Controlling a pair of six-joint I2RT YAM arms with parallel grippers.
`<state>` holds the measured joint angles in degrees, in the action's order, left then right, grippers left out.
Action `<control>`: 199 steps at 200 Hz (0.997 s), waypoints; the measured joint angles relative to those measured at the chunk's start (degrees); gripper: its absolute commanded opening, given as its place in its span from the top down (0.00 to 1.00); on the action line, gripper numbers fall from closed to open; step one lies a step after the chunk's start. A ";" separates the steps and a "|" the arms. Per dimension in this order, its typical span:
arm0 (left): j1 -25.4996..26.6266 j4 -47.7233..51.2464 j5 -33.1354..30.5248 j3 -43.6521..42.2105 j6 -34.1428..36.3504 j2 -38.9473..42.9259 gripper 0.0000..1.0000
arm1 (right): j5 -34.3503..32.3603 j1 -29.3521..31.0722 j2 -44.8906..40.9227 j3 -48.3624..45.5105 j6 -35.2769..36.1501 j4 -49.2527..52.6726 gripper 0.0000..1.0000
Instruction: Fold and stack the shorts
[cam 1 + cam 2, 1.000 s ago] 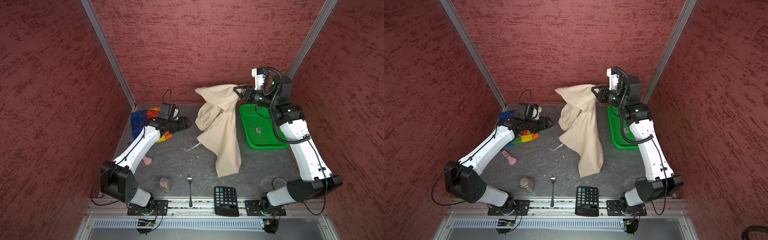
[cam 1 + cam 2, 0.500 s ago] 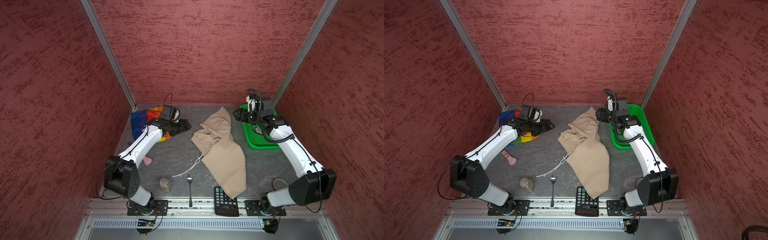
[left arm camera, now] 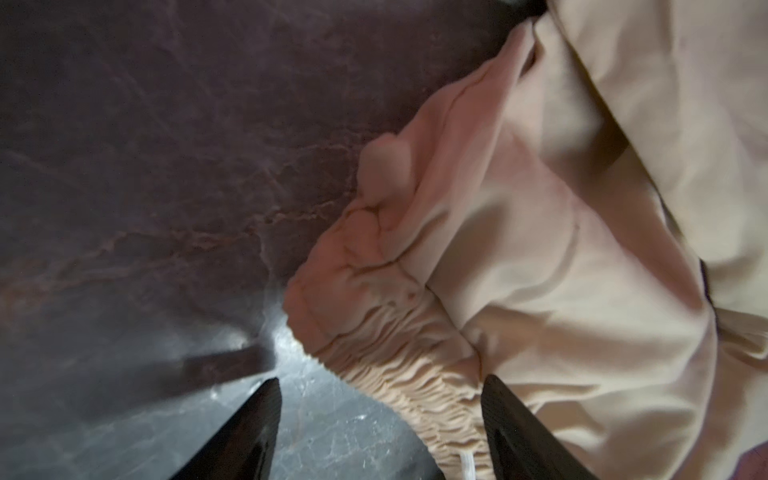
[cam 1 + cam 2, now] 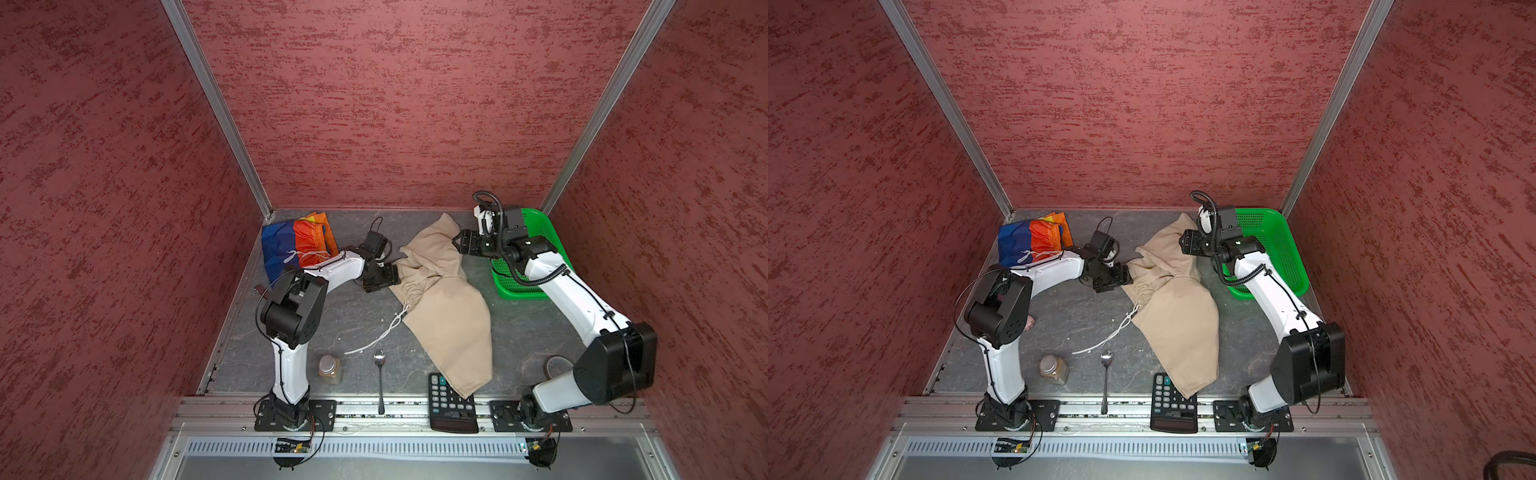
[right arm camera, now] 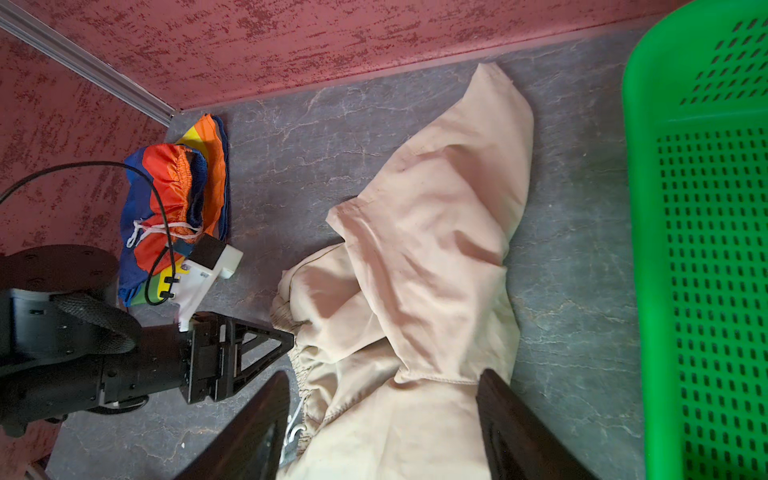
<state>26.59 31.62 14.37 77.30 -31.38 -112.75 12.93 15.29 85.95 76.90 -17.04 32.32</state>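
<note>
The beige shorts lie crumpled across the middle of the table, their white drawstring trailing toward the front. My left gripper is open low at their left edge, and the gathered waistband lies between its fingers. Over the far leg of the shorts, my right gripper hangs open with beige cloth below it and nothing held. The rainbow-striped shorts sit bunched in the back left corner.
A green basket stands at the back right. Along the front edge lie a jar, a spoon, a calculator partly under a beige leg, and a tape roll. Red walls close three sides.
The right gripper held the beige shorts up in the air, came down and let them go; they now lie on the table. The left gripper came down from above the table to the beige waistband.
</note>
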 measured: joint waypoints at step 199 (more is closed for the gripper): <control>15.04 17.05 -32.68 47.78 33.81 15.69 1.00 | 1.11 0.26 -1.16 -5.22 -3.10 -10.01 0.30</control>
<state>41.63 48.66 -18.31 125.08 2.44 -97.06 14.04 15.55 84.79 71.68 -20.14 22.31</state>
